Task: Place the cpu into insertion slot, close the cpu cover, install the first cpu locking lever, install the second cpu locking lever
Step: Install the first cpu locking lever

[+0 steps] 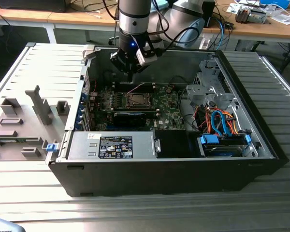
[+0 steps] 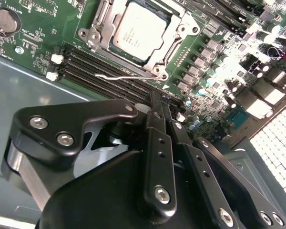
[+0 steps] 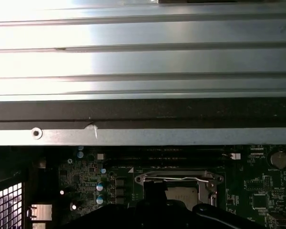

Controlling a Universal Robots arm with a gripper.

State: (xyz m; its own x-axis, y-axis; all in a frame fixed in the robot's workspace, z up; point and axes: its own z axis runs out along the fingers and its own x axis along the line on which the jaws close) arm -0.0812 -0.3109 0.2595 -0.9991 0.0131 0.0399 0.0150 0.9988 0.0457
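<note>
- Black gripper (image 2: 161, 112) linkages fill the near part of the second wrist view; its two slim fingers (image 2: 155, 125) lie pressed side by side with no gap, holding nothing.
- Fingertips hang just above the dark memory slots (image 2: 105, 71) beside the socket, and whether they touch the board cannot be told.
- Cpu (image 2: 140, 34), a silvery square, sits in the insertion slot (image 2: 163, 61) on the green motherboard (image 2: 38, 38).
- Cpu cover (image 2: 178, 29) lies flat around the chip, its window showing the metal face.
- One thin wire lever (image 2: 126, 76) slants up from the socket's corner out over the memory slots, its end seeming to sit free of any catch; a second lever is hard to make out.
- From the exterior view, the gripper (image 1: 131, 72) hovers inside the open computer case (image 1: 159, 179), over the board's far edge, with the socket (image 1: 136, 100) just in front of it.
- Case rests on a ribbed metal bench (image 1: 135, 212); a grey fixture plate (image 1: 24, 121) lies at the exterior view's left.
- From the first wrist view, the socket (image 3: 178, 183) is partly cut off by the dark gripper body, below a bright ribbed metal surface (image 3: 143, 57).
</note>
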